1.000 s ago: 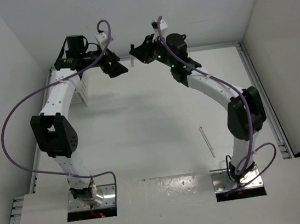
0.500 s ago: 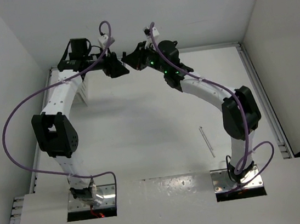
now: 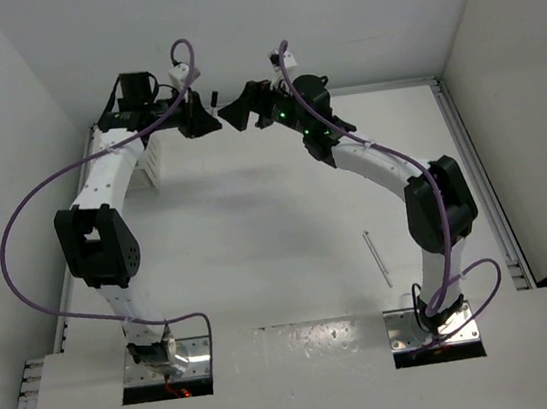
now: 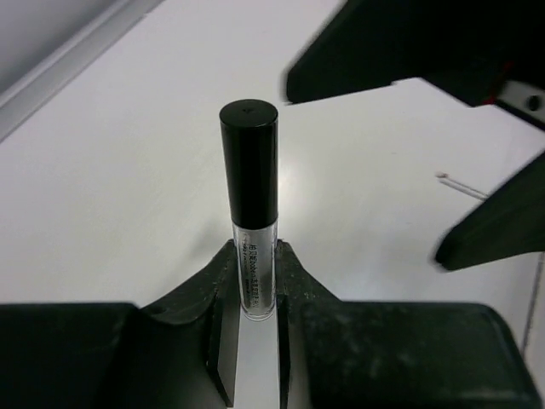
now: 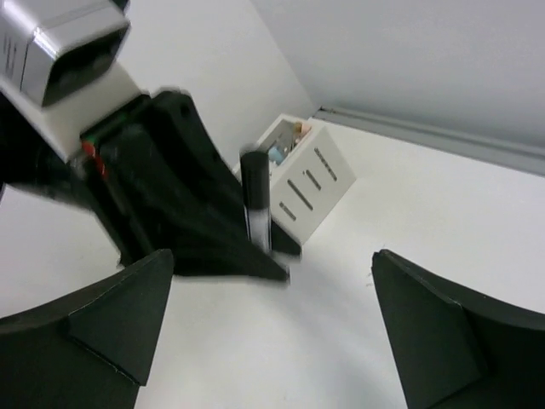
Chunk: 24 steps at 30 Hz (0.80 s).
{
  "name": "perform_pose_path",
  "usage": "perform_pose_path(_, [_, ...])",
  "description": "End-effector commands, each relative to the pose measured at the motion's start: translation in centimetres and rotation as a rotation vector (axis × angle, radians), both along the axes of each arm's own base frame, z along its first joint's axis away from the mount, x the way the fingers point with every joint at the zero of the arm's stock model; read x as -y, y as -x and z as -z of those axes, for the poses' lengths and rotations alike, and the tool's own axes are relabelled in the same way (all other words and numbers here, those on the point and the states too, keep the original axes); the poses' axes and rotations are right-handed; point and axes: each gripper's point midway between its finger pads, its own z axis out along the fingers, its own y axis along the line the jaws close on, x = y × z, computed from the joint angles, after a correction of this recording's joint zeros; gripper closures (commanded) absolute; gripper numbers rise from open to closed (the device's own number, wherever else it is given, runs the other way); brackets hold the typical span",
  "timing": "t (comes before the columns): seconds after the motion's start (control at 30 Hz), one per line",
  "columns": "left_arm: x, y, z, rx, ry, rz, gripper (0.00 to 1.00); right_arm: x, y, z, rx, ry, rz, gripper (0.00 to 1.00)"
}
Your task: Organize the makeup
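A clear makeup tube with a black cap (image 4: 252,213) stands upright between the fingers of my left gripper (image 4: 254,256), which is shut on its clear lower end. My right gripper (image 5: 272,264) faces it with its jaws spread wide and nothing between them; the tube (image 5: 255,200) shows just beyond them. In the top view both grippers meet high over the back of the table, the left gripper (image 3: 204,120) beside the right gripper (image 3: 233,112). A thin pale makeup stick (image 3: 376,257) lies on the table at the right.
A white slatted box (image 3: 150,165) stands at the back left under the left arm, with some items inside (image 5: 289,136). Purple cables loop from both arms. A raised rail (image 3: 469,138) runs along the table's right side.
The right gripper brought the tube over to the left gripper. The left gripper closed on it, and the right gripper opened wide and let go.
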Motion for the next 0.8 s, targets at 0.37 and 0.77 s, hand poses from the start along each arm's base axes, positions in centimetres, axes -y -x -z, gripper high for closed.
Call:
perform_pose_path(0.37, [-26.3, -12.3, -4.1, 0.477, -0.237, -0.691, 1.0, 7.3, 3.2, 4.2, -0.052, 0.163, 0.105, 0.0])
perform_pose_path(0.77, [-29.4, -16.6, 4.5, 0.386, -0.223, -0.724, 1.0, 13.6, 6.1, 11.6, -0.203, 0.455, 0.219, 0.0])
